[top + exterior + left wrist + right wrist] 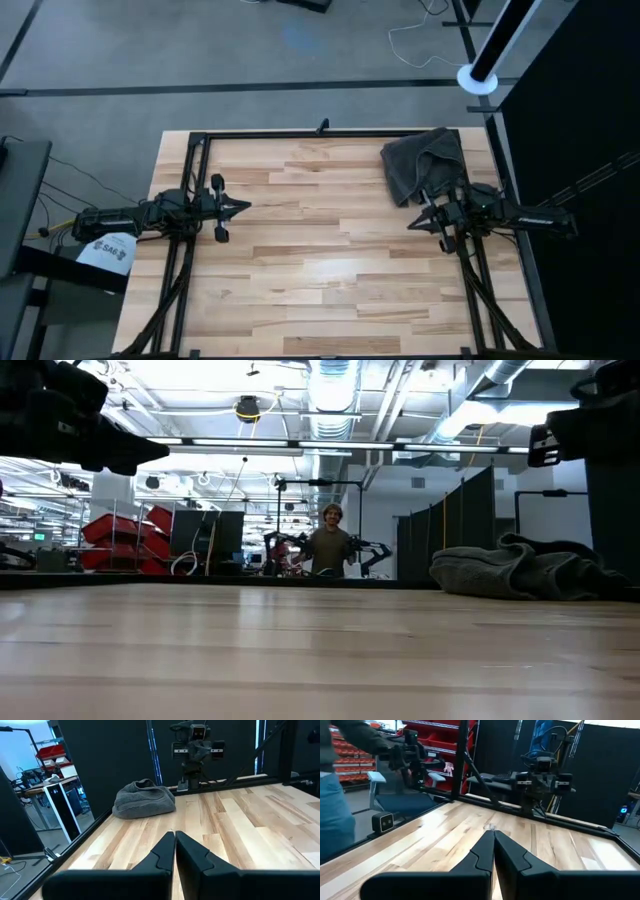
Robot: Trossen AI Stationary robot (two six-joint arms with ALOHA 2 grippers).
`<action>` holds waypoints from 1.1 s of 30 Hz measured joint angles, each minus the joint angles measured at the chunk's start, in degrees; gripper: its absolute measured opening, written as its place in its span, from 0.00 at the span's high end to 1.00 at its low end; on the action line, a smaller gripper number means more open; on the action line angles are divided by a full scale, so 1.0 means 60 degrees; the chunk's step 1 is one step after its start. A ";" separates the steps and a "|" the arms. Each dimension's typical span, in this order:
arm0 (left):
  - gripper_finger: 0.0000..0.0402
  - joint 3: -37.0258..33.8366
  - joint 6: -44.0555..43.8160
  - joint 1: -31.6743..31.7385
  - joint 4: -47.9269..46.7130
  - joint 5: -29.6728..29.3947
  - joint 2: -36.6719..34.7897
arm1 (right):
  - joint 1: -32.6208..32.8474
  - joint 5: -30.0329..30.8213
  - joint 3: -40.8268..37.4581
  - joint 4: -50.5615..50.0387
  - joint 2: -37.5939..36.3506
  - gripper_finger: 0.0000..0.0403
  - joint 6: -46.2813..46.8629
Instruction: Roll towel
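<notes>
- Lying crumpled in a loose heap, the towel [424, 163] sits at the far right corner of the bench [320, 270], not rolled.
- The right end effector [412, 225] hovers just beside the towel's near edge, apart from it, its fingers pressed together and holding nothing.
- The left end effector [246, 207] waits well apart from the towel, across the bench, fingers likewise together.
- A person [331, 541] stands beyond the far side of the bench.

1. Around my wooden tabletop [330, 270] I see grey concrete floor [200, 60] crossed by dark lines.
2. Beyond the table I see a bright industrial ceiling [330, 400] with ducts and strip lights.
3. Red storage bins [125, 530] stand at one side.
4. A person [332, 545] stands behind the table.
</notes>
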 joint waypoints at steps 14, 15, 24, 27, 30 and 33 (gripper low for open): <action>1.00 -0.0020 -0.1193 -0.0002 0.0179 -0.0025 0.0000 | 0.0009 0.0004 0.0004 0.0004 0.0004 1.00 -0.0029; 1.00 -0.0033 -0.1955 -0.0002 0.0261 -0.0047 0.0000 | 0.0013 0.0004 0.0004 0.0001 0.0004 1.00 -0.0029; 1.00 -0.0031 -0.7434 0.0020 0.1255 -0.0091 -0.0004 | -0.0072 0.0963 0.0004 -0.0013 0.0004 1.00 -0.0021; 1.00 -0.0027 -0.8428 0.0016 0.1240 -0.0087 0.0000 | -0.0184 0.1167 0.0004 0.0157 0.0001 1.00 -0.0181; 1.00 -0.0024 -0.8805 0.0021 0.0914 -0.0087 0.0000 | -0.0206 0.1169 0.0004 0.0109 0.0004 1.00 -0.0182; 1.00 -0.0024 -0.8181 0.0053 0.0419 -0.0092 0.0000 | -0.0206 0.1168 0.0004 -0.0031 0.0006 1.00 -0.0184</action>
